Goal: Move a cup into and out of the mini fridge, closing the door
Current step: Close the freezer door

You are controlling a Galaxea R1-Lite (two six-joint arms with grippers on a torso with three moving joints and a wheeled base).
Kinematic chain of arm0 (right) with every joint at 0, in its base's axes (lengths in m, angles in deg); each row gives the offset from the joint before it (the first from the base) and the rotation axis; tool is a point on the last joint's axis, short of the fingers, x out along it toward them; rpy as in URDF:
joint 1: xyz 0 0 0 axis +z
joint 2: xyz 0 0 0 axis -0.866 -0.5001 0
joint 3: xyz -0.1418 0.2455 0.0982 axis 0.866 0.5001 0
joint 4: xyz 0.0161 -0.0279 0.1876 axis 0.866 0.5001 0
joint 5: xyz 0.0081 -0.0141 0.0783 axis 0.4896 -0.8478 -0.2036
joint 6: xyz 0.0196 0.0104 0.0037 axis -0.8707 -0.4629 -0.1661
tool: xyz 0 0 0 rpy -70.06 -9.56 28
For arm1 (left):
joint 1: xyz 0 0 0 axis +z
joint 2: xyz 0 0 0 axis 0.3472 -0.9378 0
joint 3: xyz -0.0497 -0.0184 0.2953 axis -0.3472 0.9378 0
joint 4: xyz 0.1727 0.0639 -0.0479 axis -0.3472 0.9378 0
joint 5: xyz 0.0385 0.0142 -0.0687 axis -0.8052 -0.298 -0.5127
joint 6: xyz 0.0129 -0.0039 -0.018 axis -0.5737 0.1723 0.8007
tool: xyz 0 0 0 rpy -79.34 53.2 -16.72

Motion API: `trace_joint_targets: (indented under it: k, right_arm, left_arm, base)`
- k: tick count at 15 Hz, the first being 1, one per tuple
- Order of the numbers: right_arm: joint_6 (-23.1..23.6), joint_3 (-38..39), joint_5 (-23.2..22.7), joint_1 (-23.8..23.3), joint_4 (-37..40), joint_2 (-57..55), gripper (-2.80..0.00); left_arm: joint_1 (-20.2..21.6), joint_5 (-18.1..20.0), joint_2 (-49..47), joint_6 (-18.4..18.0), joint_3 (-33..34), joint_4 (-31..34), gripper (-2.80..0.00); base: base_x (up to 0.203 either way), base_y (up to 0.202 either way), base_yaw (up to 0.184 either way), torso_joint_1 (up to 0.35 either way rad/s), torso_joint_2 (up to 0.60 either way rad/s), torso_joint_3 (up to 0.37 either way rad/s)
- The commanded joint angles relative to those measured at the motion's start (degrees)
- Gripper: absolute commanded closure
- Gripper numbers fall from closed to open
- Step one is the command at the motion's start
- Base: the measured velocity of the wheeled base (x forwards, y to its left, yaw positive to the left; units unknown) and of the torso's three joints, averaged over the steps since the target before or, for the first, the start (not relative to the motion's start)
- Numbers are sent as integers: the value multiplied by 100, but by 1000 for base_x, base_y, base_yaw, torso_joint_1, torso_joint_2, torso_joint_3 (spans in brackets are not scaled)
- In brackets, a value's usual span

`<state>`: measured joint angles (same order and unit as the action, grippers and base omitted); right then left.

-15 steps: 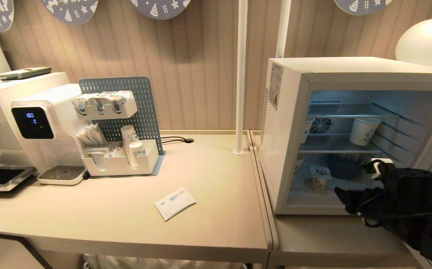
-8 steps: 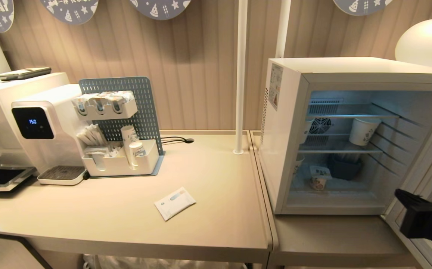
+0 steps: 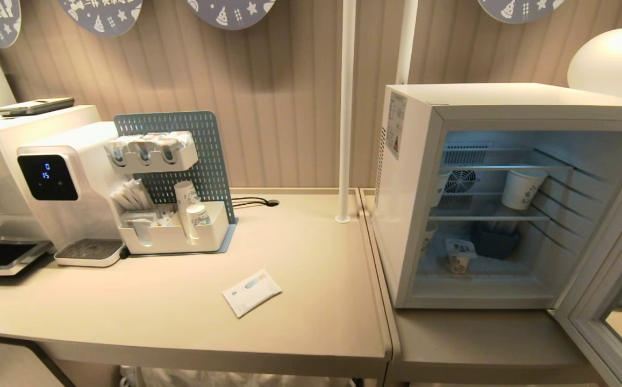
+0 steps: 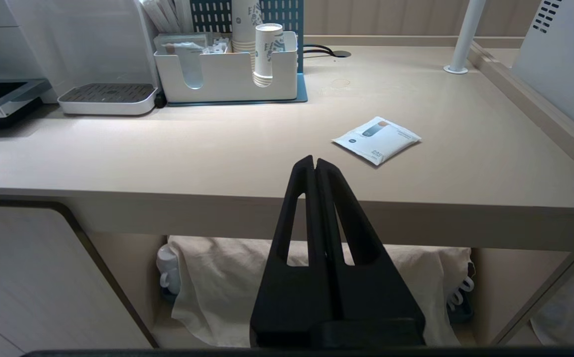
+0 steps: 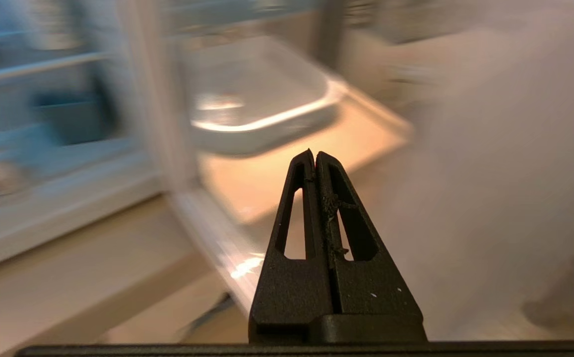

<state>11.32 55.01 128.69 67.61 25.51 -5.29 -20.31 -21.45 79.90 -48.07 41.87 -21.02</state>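
Both end effectors are showing fingers pressed together, empty: left end effector [image 4: 315,161] before the table [image 3: 300,301], right end effector [image 5: 314,153] by the open door [image 3: 606,301]. At right, the cup [image 3: 459,256] is sitting on the mini fridge [image 3: 405,177] floor

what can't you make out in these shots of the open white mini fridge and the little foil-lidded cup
- Small white foil-lidded cup, head view: prints too small to read.
- Grey-blue glass door, head view: cut off by the frame edge; handle not visible.
- White boxy mini fridge interior, right wrist view: blurred.
- Shut right gripper: outside the head view.
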Motion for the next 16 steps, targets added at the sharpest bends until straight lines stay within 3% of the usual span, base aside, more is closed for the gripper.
trace_joint_targets:
  k: [1, 2, 3, 5, 8, 9, 12, 16]
  right_arm:
    - [180, 111, -107, -487, 159, 1183, 0]
    - [281, 250, -420, -588, 238, 1707, 0]
    - [307, 470, -1034, -655, 283, 2140, 0]
    - [-1, 875, -2787, -739, 261, 2457, 0]
    - [-421, 1648, -4511, -778, 369, 2442, 0]
    - [-421, 1638, -4751, -779, 699, 2440, 0]
    - [84, 1608, -4898, -779, 893, 2440, 0]
    - [75, 1599, -4872, -779, 920, 2431, 0]
  left_arm:
    - [0, -5, -7, 4, 9, -1, 0]
    - [8, -5, -7, 3, 9, -1, 0]
    - [9, -5, -7, 4, 9, -1, 0]
    - [2, -5, -7, 4, 9, -1, 0]
    - [0, -5, -7, 4, 9, -1, 0]
    - [0, -5, -7, 4, 9, -1, 0]
    - [1, -5, -7, -4, 9, -1, 0]
    - [9, -5, -7, -5, 9, -1, 0]
  base:
    - [0, 0, 0, 0, 0, 0]
    - [0, 0, 0, 0, 0, 0]
    - [0, 0, 0, 0, 0, 0]
    - [0, 0, 0, 0, 0, 0]
    - [0, 0, 0, 0, 0, 0]
    - [0, 0, 0, 0, 0, 0]
    - [0, 0, 0, 0, 0, 0]
    - [-22, 0, 0, -1, 1, 1]
